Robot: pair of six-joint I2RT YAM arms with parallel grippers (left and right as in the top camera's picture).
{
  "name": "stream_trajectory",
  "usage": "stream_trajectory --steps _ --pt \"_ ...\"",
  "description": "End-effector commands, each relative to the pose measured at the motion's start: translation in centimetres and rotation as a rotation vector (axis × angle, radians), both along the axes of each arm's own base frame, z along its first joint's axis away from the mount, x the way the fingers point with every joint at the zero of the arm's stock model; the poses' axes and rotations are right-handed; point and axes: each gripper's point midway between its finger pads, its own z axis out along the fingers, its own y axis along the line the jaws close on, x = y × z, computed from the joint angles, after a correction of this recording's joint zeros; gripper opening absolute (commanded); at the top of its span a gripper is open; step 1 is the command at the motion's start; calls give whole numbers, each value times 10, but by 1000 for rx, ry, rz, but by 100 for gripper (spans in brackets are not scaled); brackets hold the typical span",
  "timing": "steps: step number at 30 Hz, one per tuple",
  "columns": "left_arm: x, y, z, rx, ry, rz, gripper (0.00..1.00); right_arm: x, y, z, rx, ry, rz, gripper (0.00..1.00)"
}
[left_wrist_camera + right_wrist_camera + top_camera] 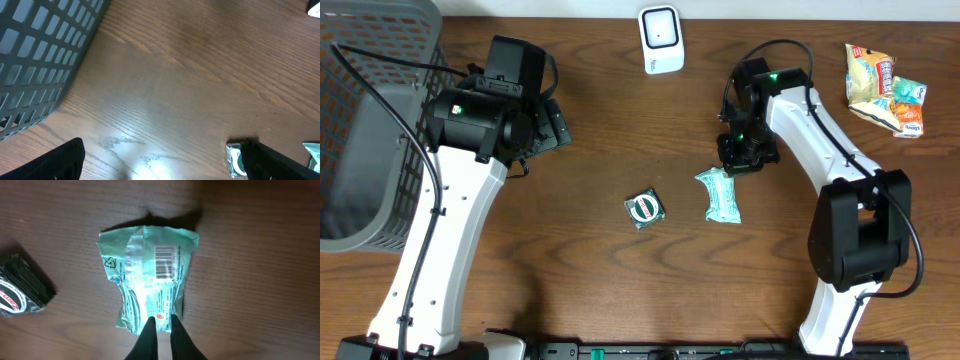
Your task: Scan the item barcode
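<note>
A light green foil packet [721, 196] lies at the table's middle. In the right wrist view the packet [150, 275] faces up with its barcode [165, 262] showing. My right gripper [162, 320] is shut, its two thin black fingertips together above the packet's near edge; from overhead this gripper [745, 152] sits at the packet's far end. The white scanner [660, 40] stands at the back edge, apart from both arms. My left gripper [165, 167] hangs wide open over bare wood at the left, holding nothing.
A small dark packet with a round green label [643, 208] lies left of the green one and also shows by my left finger [234, 159]. A grey mesh basket [370, 120] fills the far left. Snack bags [885, 88] lie at the back right.
</note>
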Motion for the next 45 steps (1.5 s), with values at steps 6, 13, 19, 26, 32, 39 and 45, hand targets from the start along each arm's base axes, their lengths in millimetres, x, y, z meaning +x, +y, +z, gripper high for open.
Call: stream_trajectory --steps 6,13,19,26,32,39,45 --pt "1 3 2 15 -4 -1 98 -22 14 -41 -55 19 28 4" --pt "1 3 2 14 -4 -1 98 -23 4 -76 -125 -44 11 2" --pt "1 3 2 14 -4 -1 98 17 -6 -39 -147 -135 -32 4" --pt "1 3 2 14 -4 -1 98 7 18 15 -15 -39 21 13" --pt "1 3 2 14 -4 -1 98 -43 27 4 -48 128 79 14" --pt "1 3 2 14 -4 -1 98 -80 35 -32 -110 188 168 18" --pt "1 3 2 14 -4 -1 98 -88 -7 -48 -347 176 60 15"
